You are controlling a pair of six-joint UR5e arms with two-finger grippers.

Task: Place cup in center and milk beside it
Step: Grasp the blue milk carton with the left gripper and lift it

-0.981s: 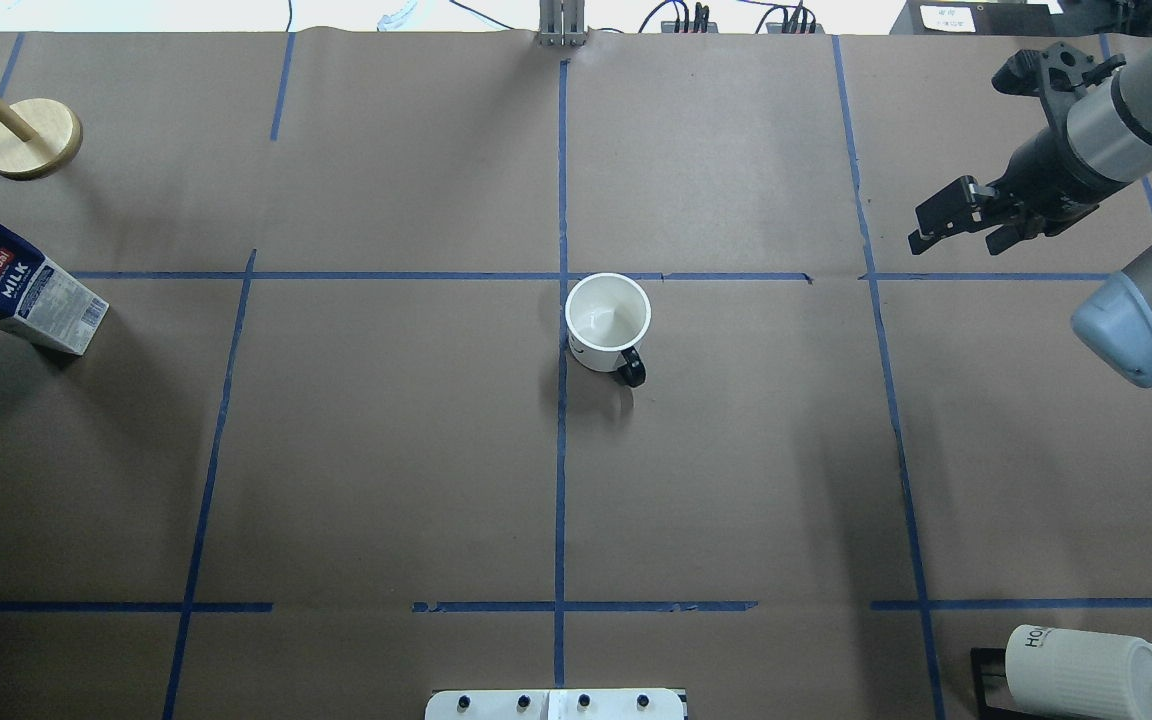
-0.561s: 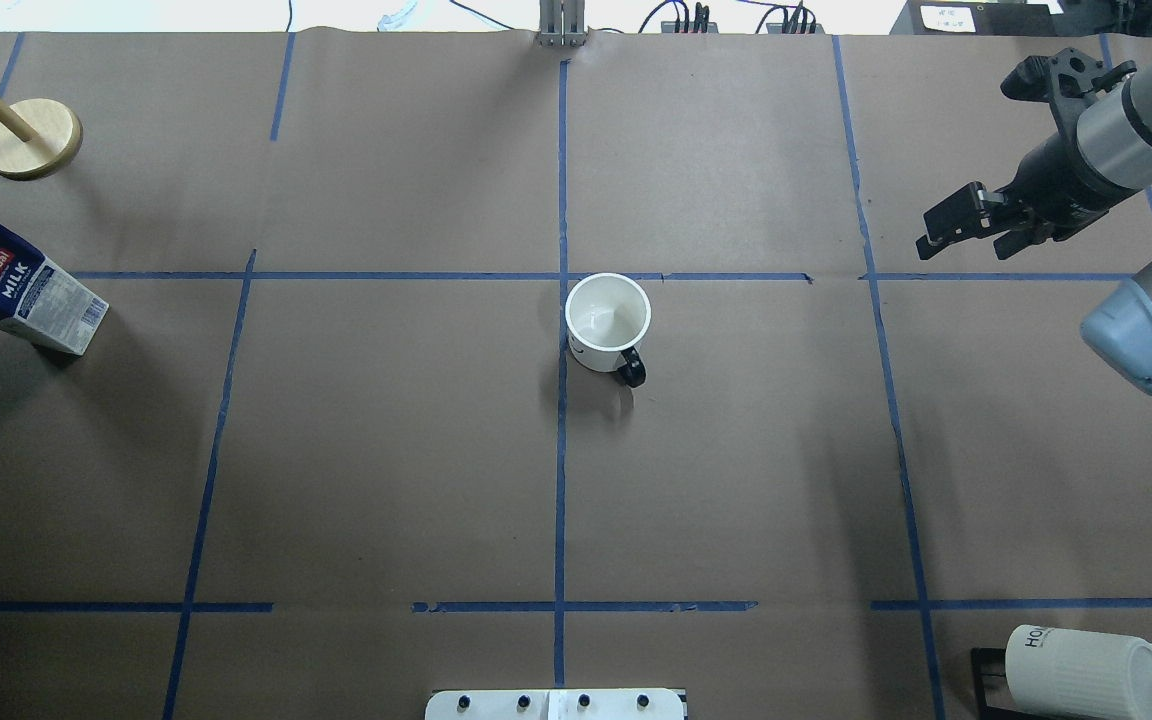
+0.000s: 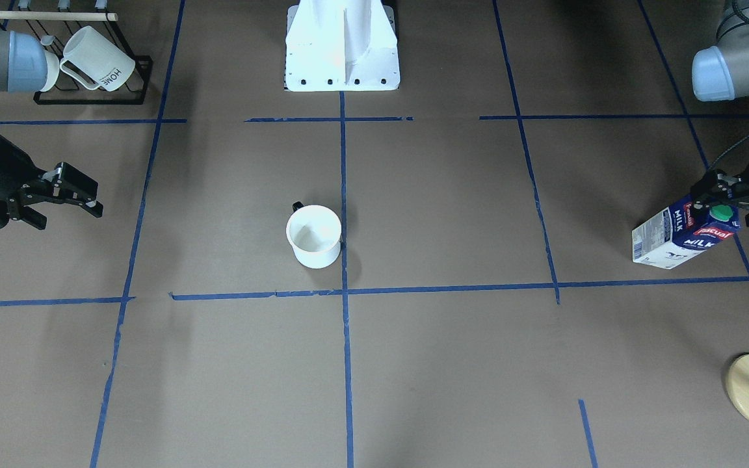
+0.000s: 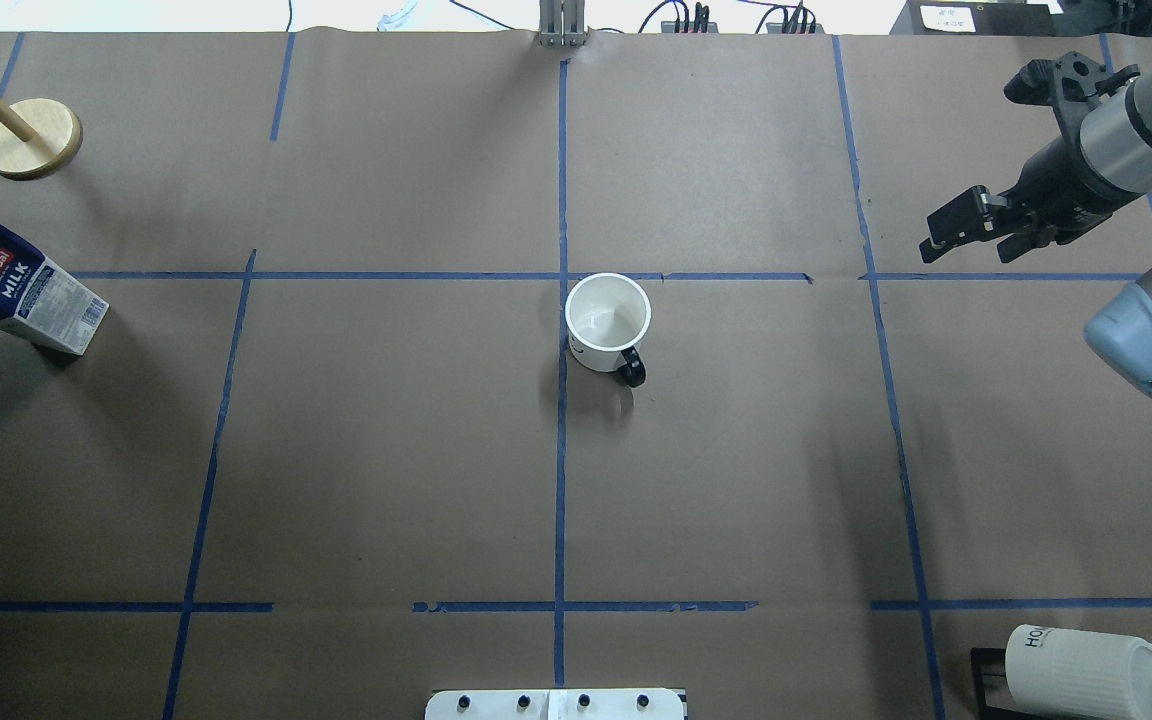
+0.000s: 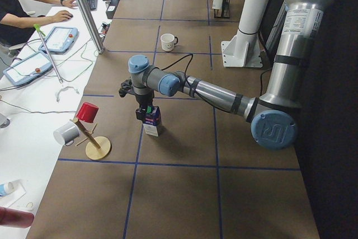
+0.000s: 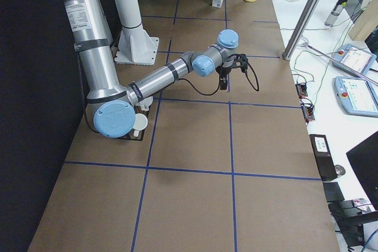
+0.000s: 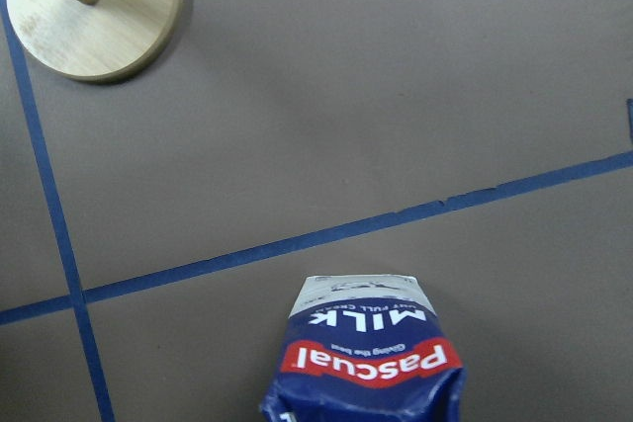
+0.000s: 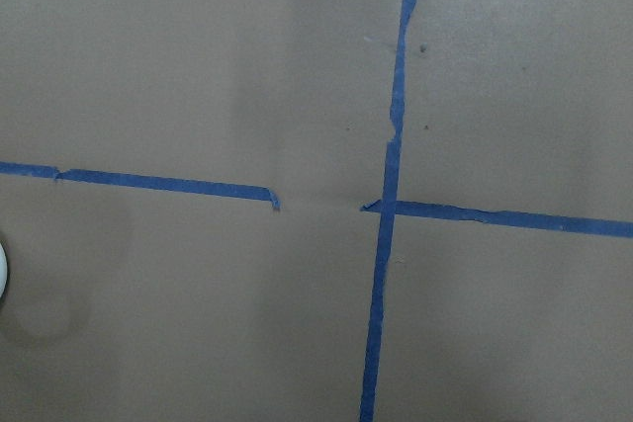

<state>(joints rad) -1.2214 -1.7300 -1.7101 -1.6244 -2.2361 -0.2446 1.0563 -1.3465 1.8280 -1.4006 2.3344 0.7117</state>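
Blue milk at the front view's right edge: our left pincer is around its top; we cannot tell if it squeezes. Right pincer gapes, empty.

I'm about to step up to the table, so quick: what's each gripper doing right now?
Left gripper: at the top of the milk; whether it grips cannot be told.
Right gripper: open, holding nothing.

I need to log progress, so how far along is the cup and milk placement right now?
Done, it seems: the cup stands upright by the center tape crossing, with the right end effector open and clear of it. In hand: the left end effector straddles the top of the milk, far from the cup; grip unconfirmed. Left: setting the milk beside the cup.
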